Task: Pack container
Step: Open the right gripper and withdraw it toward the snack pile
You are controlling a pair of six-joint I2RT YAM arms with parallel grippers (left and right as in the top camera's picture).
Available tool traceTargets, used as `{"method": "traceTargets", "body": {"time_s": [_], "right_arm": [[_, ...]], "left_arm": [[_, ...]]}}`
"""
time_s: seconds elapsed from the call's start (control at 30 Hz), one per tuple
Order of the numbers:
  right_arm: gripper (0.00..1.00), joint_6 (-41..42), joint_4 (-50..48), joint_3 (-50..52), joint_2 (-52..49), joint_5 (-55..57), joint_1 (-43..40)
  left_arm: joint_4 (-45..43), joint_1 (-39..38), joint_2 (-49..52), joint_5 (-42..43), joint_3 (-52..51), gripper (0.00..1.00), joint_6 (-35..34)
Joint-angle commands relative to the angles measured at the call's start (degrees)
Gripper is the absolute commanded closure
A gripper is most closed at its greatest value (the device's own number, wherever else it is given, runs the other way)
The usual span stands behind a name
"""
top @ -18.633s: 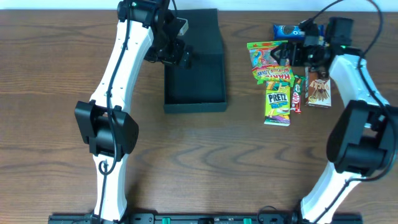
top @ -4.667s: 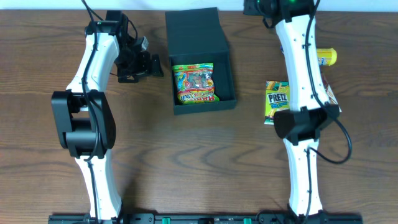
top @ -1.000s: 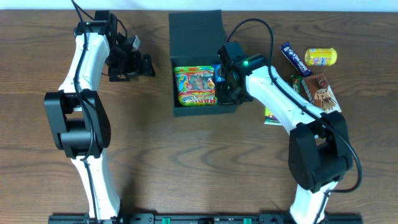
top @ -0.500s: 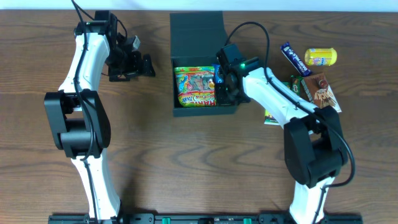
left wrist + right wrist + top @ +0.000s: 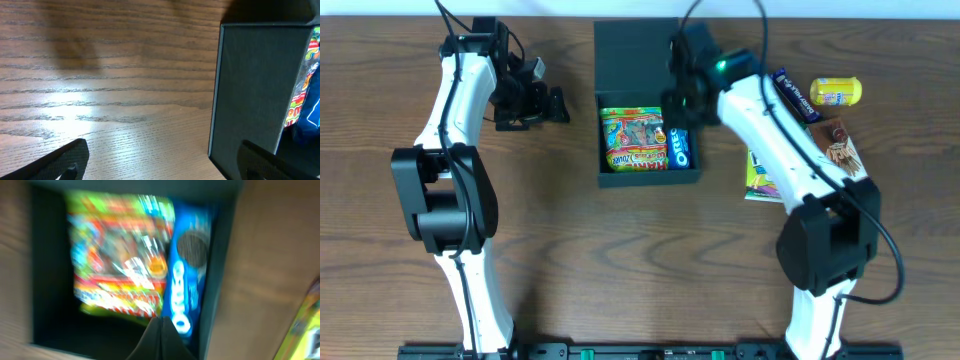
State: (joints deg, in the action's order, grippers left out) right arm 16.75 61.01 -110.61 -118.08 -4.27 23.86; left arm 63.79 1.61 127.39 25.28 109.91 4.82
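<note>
The dark container (image 5: 650,178) stands at the table's back centre with its lid (image 5: 632,55) flipped open behind it. Inside lie a colourful gummy packet (image 5: 634,140) and, along the right wall, a blue Oreo packet (image 5: 680,148). My right gripper (image 5: 678,98) hovers above the box's back right part, shut with nothing in it. In the right wrist view its shut tips (image 5: 162,330) hang over the Oreo packet (image 5: 187,280) and the gummy packet (image 5: 120,255). My left gripper (image 5: 555,105) is open, just left of the box. The left wrist view shows the container's outer wall (image 5: 250,85).
Right of the box lie loose snacks: a green Pretz packet (image 5: 760,175) partly under my right arm, a dark blue bar (image 5: 790,92), a yellow packet (image 5: 835,92) and a brown packet (image 5: 838,148). Bare wood lies in front of the box.
My right gripper has risen and drawn back toward the lid. The Oreo packet now lies uncovered in the box beside the gummy packet. The left arm has not moved.
</note>
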Motion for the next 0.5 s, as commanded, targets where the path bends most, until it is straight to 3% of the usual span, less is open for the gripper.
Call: {"method": "traceTargets", "body": {"time_s": [0.0, 0.03, 0.2, 0.37, 0.47], "right_arm": [[0.71, -3.32, 1.09, -6.56, 0.33, 5.16, -1.77], [0.4, -3.65, 1.2, -7.93, 0.33, 8.26, -2.14], [0.25, -3.56, 1.64, -9.44, 0.33, 22.38, -4.57], [0.05, -3.56, 1.73, -9.4, 0.33, 24.0, -8.52], [0.02, -3.67, 2.25, -9.27, 0.33, 23.15, -12.79]], "left_arm": [[0.02, -0.02, -1.31, -0.2, 1.05, 0.05, 0.98], [0.02, -0.02, -1.31, -0.2, 1.05, 0.05, 0.98], [-0.28, -0.02, -1.31, -0.2, 1.05, 0.05, 0.98], [-1.2, -0.02, -1.31, -0.17, 1.05, 0.05, 0.96], [-1.33, -0.02, -1.31, -0.17, 1.05, 0.04, 0.96]]}}
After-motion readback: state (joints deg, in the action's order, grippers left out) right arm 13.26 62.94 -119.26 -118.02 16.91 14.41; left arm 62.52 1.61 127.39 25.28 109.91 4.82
